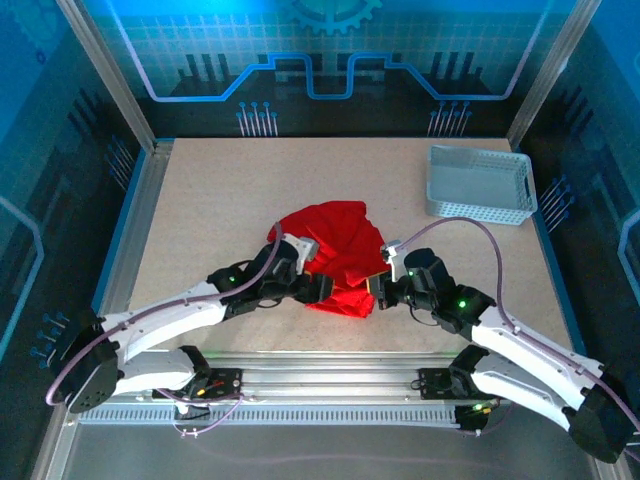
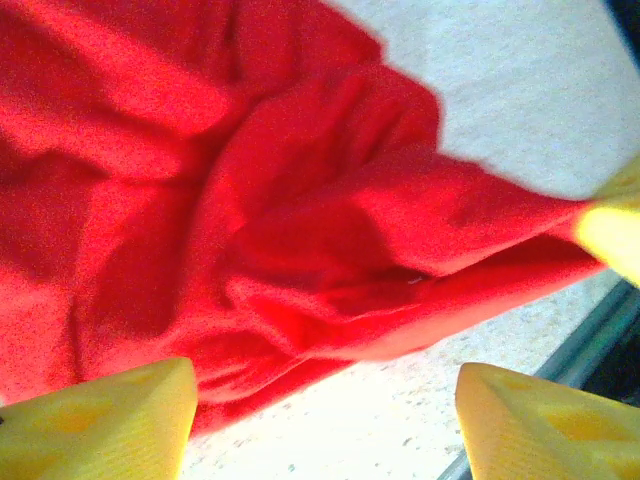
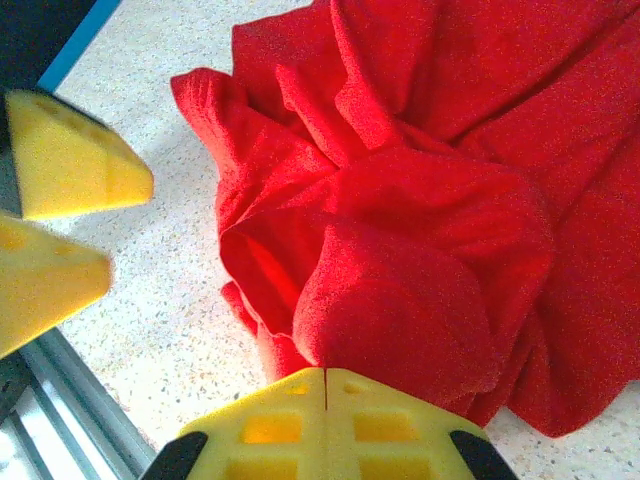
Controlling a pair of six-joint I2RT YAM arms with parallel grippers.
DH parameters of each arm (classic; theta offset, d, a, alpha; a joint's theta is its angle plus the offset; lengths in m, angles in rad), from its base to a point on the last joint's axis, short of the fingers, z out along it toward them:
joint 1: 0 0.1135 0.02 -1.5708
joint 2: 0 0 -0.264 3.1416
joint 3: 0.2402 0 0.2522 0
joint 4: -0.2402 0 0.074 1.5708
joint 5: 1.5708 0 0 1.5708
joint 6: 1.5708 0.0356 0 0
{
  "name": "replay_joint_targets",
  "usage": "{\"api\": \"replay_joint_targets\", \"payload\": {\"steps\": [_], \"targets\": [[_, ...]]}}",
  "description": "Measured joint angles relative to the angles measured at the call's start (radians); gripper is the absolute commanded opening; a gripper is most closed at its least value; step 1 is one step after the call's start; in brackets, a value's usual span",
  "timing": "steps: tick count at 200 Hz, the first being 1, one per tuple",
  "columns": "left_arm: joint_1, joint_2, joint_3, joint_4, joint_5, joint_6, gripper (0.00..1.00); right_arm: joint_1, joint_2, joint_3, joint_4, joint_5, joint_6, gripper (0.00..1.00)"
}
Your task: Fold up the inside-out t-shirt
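The inside-out t-shirt (image 1: 338,255) lies crumpled mid-surface (image 1: 210,210), bunched between both claws. The left claw (image 2: 325,385), at its 8 o'clock edge, stands apart. The right claw (image 3: 325,375), at 4 o'clock, is pressed together, seemingly pinching a fold. The light blue mesh basket (image 1: 478,208) sits at 2 o'clock, floor bare.

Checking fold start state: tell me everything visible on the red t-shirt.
The t-shirt is plain bright red soft cloth, bunched in a creased heap, not flat; sleeves and neck cannot be made out. It lies on the speckled table, mid-width toward the near edge. The right fingers are shut on a fold of it, drawing it to a point; the left fingers stand open beside it.
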Motion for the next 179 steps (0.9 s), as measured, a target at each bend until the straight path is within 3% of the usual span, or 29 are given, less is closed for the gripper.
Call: {"api": "replay_joint_targets", "payload": {"steps": [42,80,104,148,173,179], "targets": [[-0.084,0.114,0.116,0.019,-0.045,0.135,0.90,0.000,0.001,0.000,0.019,-0.053,-0.001,0.00],[-0.085,0.216,0.123,0.023,-0.067,0.179,0.83,0.000,-0.002,0.003,0.020,-0.097,-0.002,0.00],[-0.085,0.255,0.141,0.028,-0.080,0.184,0.69,0.000,-0.018,0.003,0.020,-0.120,-0.002,0.00],[-0.080,0.289,0.163,0.044,-0.109,0.180,0.19,0.000,-0.025,0.005,0.018,-0.146,-0.020,0.00],[-0.074,0.289,0.163,0.058,-0.092,0.180,0.00,-0.005,-0.035,0.005,0.002,-0.121,-0.032,0.00],[-0.073,0.289,0.163,0.062,-0.085,0.182,0.00,-0.011,-0.040,0.003,-0.001,-0.116,-0.035,0.00]]}}
